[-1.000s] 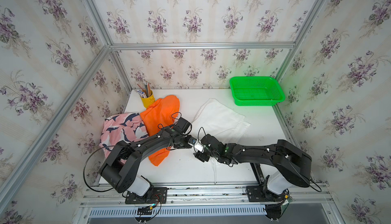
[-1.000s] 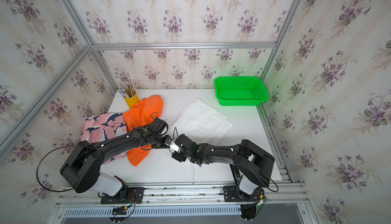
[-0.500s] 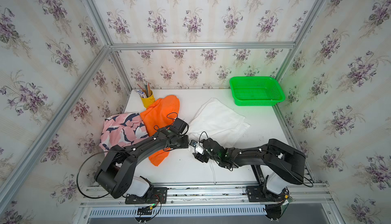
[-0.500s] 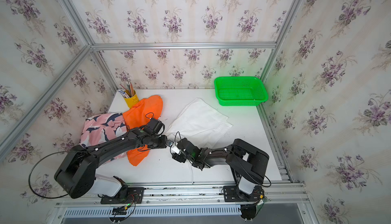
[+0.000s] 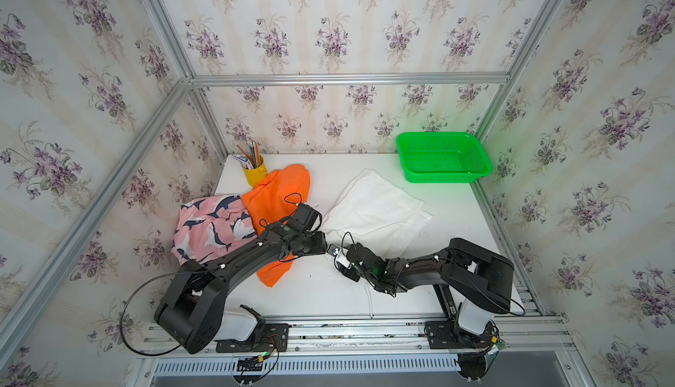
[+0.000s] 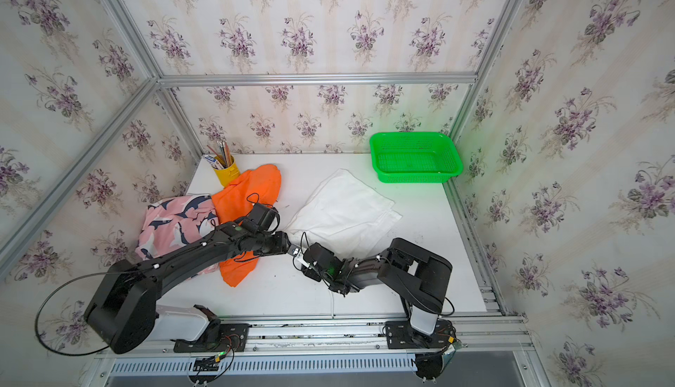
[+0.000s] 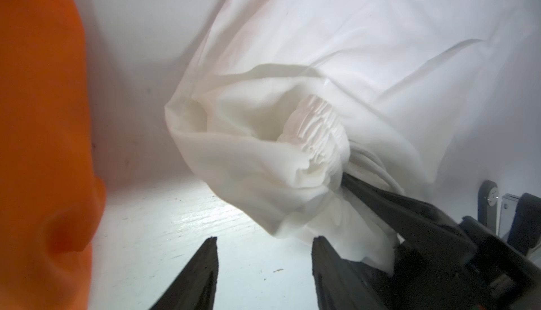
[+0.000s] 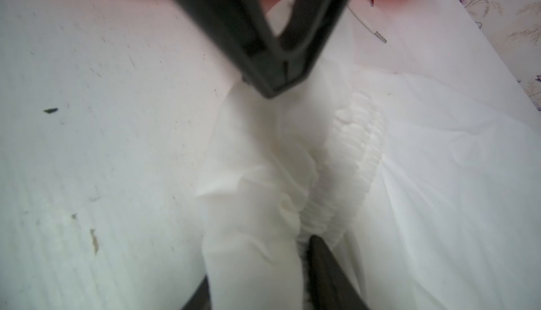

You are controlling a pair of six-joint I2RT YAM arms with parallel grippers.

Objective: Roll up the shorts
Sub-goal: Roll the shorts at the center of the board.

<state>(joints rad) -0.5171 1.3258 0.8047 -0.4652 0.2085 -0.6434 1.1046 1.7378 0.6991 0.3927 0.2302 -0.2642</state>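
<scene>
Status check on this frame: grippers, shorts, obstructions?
Right gripper shut on white shorts at gathered waistband. Left gripper open, empty, beside it. Not rolled yet. Orange shorts under left arm, clear of the white pair.

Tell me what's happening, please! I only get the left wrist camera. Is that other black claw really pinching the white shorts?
Observer: Yes. In the right wrist view the white shorts sit bunched between both fingers of the right gripper.
Operator: Cool! Are there more shorts I can't see?
Observer: One more: pink shorts with sharks lie on the robot's left, right beside the orange shorts.
Operator: Is anything else up there?
Observer: A green basket stands in the far right corner of the table.
</scene>
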